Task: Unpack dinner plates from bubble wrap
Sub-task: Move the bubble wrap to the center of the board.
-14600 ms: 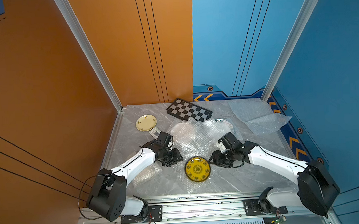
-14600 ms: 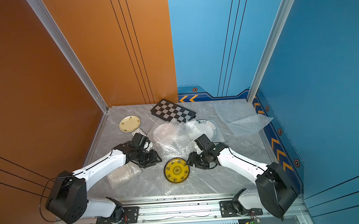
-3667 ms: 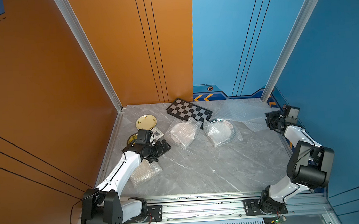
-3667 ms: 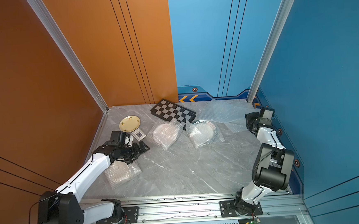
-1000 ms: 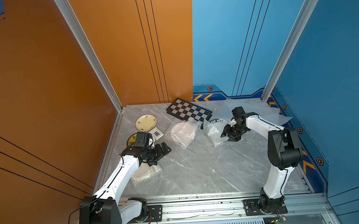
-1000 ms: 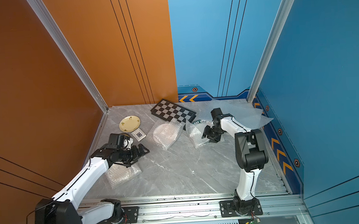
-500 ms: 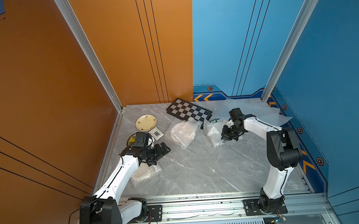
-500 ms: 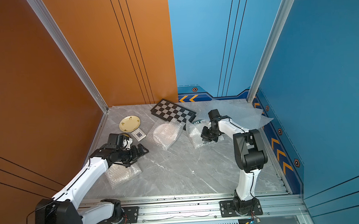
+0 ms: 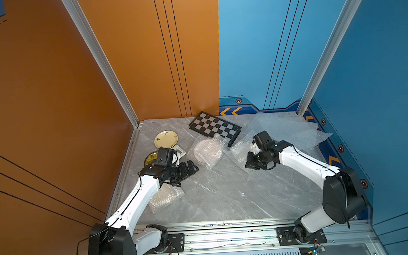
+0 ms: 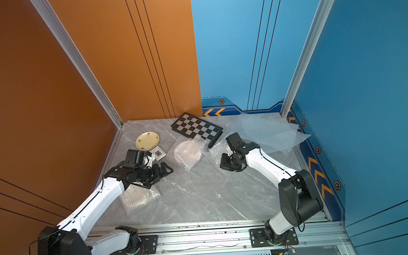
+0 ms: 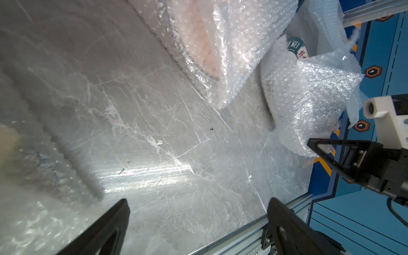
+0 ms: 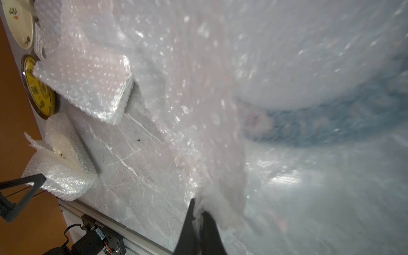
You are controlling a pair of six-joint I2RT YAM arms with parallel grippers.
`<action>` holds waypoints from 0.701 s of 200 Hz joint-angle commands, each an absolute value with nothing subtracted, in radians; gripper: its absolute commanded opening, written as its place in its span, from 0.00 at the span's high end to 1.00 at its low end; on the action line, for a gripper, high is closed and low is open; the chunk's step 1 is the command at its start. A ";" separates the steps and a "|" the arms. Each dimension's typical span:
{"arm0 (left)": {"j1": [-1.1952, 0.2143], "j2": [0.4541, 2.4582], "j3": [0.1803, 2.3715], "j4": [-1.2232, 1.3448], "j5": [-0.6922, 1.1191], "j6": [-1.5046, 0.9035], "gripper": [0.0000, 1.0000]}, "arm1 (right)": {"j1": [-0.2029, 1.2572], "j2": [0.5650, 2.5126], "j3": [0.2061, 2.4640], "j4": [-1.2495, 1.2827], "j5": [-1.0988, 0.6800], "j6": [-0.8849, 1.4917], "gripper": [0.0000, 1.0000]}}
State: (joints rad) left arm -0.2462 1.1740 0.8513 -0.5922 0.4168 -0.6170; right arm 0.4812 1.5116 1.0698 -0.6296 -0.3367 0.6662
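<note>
**Peel the wrap off the lettered plate**

The right gripper (image 12: 198, 208) has its jaws pinched tight on a wad of wrap (image 12: 218, 203). That wrap covers the lettered plate (image 11: 295, 47), which lies right of centre on the table (image 9: 226, 199), just in front of the checkerboard (image 9: 215, 128) corner. The left gripper (image 9: 191, 169) hovers left of centre with jaws wide and empty, between the middle bundle (image 9: 207, 151) and the near bundle (image 9: 166, 197). Two plates already sit bare by the left wall, the pale plate (image 9: 166, 139) and the yellow plate (image 9: 149, 158).

The step looks like a peel. It is best drawn slow and low towards the front of the table and a little to the left, so that the plate slides out flat rather than rising with the film. The pinch holds only a thin fold — a jerk could tear it or let it slip. If the plate drags along, the idle left jaws could come across and pin its rim. Keep the pull away from the checkerboard, lest the plate tip against it.
</note>
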 commanded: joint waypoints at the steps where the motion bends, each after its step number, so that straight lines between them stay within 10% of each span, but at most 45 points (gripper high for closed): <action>1: -0.294 1.153 0.885 -0.601 0.420 -0.569 0.02 | 0.582 1.471 0.994 -0.597 -0.288 0.803 1.00; 73: -0.334 1.084 0.817 -0.604 0.378 -0.567 0.02 | 0.900 1.565 1.004 -0.414 -0.332 0.929 0.94; 140: -0.261 1.020 0.761 -0.633 0.357 -0.599 0.02 | 0.988 1.658 1.104 -0.448 -0.475 0.857 0.29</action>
State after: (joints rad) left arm -0.2752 1.0321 0.7750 -0.6052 0.3687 -0.5884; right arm 0.9924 1.6688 1.0412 -0.4263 -0.4164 0.8894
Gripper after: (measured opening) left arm 0.983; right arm 0.674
